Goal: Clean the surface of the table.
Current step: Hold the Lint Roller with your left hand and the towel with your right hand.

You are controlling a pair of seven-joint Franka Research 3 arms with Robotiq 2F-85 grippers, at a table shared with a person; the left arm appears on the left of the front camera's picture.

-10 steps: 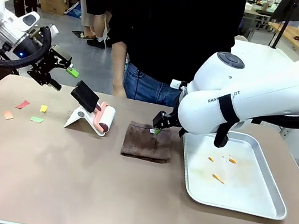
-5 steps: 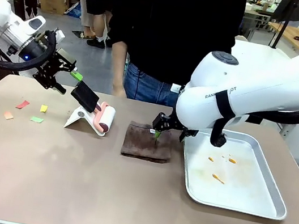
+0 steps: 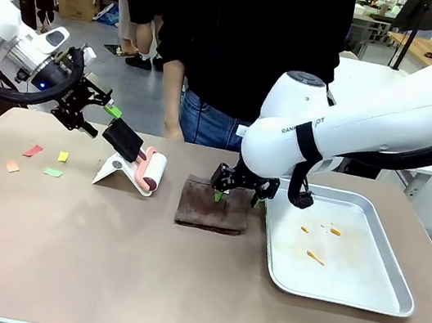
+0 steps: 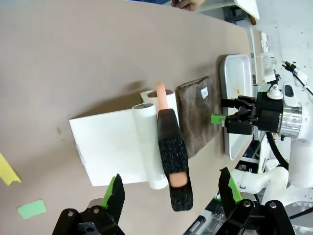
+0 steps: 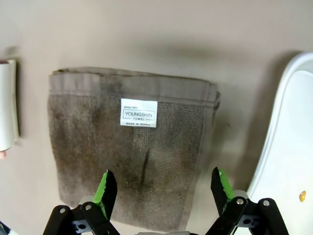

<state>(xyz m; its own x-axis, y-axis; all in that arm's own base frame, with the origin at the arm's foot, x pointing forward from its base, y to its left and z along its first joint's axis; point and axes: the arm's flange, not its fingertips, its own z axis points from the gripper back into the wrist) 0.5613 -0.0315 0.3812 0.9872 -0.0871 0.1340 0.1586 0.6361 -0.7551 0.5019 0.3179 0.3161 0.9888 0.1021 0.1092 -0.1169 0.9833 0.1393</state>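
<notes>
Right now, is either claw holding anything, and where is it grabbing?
Nothing. The left claw is open by the lint roller's handle, and the right claw is open over the brown towel.

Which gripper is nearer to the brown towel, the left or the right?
Right. The right gripper hangs just over the brown towel, jaws open; the left gripper is far off, at the handle of the lint roller.
</notes>
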